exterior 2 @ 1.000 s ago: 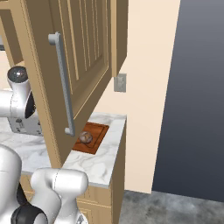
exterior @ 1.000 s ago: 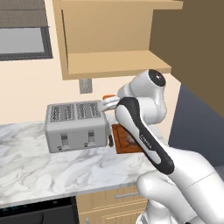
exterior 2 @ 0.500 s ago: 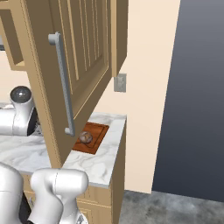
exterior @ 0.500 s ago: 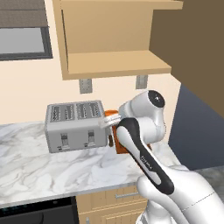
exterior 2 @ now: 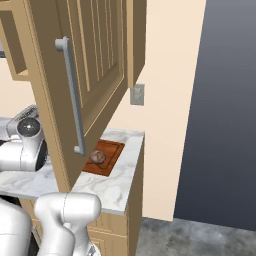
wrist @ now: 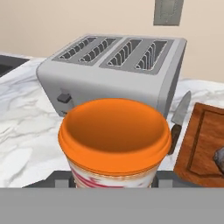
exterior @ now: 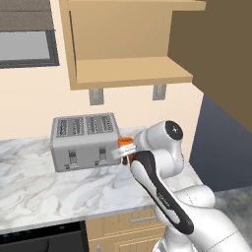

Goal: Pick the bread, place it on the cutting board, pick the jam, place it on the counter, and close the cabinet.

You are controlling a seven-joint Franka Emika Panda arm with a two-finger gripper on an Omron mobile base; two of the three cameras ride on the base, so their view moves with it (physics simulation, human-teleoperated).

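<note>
Over the last second the arm has swung down and away from the open cabinet (exterior: 133,69), carrying the jam (exterior: 126,146) from near the wall, behind the toaster's right end, to a spot lower and further forward, in front of the toaster's (exterior: 86,140) right corner and above the marble desk (exterior: 44,189). The base cameras have not shifted, so this is a real move of the arm and jar. In my judgement the jar is on its way to being set down: the bread (exterior 2: 98,157) already lies on the cutting board (exterior 2: 111,155) at the desk's right end, the cabinet shelf is bare, and what remains is to lower the jam onto the marble, let go, and then push the panelled cabinet door (exterior 2: 85,75) shut by or near its metal bar handle (exterior 2: 72,95). The tool (wrist: 114,183) is only partly closed, clamped on the lower body of the jam. In the hand view the orange lid fills the centre, seen at a slant, and the jar's short axis, from base to lid, runs steeply across the tool's line of sight. In the left base view it looks close to upright with the lid on top, though a small tilt cannot be ruled out. It hangs clear of the desk, just beside the toaster and left of the knife (wrist: 178,120) and the board's edge, with free marble below it to land on.
</note>
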